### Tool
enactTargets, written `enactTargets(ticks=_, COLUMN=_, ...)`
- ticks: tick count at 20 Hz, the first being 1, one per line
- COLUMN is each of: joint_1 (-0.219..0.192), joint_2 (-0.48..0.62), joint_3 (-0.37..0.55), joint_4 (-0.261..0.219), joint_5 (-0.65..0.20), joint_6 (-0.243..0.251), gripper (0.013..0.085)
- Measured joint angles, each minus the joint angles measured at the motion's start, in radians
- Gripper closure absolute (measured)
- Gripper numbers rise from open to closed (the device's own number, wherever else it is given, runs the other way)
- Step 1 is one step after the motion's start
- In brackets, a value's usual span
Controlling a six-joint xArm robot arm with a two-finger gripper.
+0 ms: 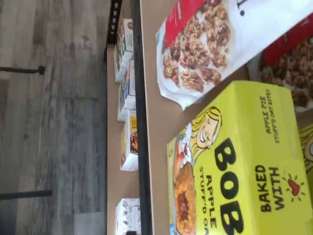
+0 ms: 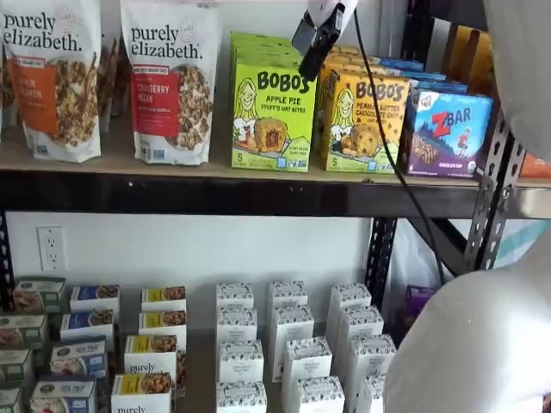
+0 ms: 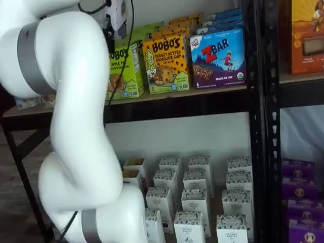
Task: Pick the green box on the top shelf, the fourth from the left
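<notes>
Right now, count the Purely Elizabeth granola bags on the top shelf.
2 visible: orange-labelled white bag at the left, red-labelled white bag beside the lime-green Bobo's carton. More may sit behind.

Green box (image 2: 272, 107): smooth printed card, bit shiny. Top shelf (image 2: 215, 163): tan wood board, matt, plain; front beam black metal, dull. Granola bag (image 2: 170, 77) at 9 o'clock from green box: white plastic-looking pouch, glossy, crinkly. Upright (image 3: 257, 126): black metal with holes. Robot arm (image 3: 76, 126): white, smooth, shiny shell. Floor (image 1: 54, 122): grey wood-look planks, matt.
</notes>
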Motion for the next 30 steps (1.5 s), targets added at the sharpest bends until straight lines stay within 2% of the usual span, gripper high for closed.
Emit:
enactTargets(ticks=11, joint_1=-0.02, joint_2=0.073, joint_3=-0.061, joint_4=-0.011, joint_5=0.027, joint_6=-0.026, gripper=0.013)
enactTargets(ticks=17, joint_1=-0.014, joint_2=0.1, joint_3=-0.078, joint_4=-0.019, joint_5=0.022, joint_6=-0.026, gripper=0.013)
enactTargets(ticks=30, joint_1=0.003, joint_2=0.174, joint_3=-0.159, joint_4=-0.059, joint_5=0.078, joint_6=-0.014, gripper=0.013)
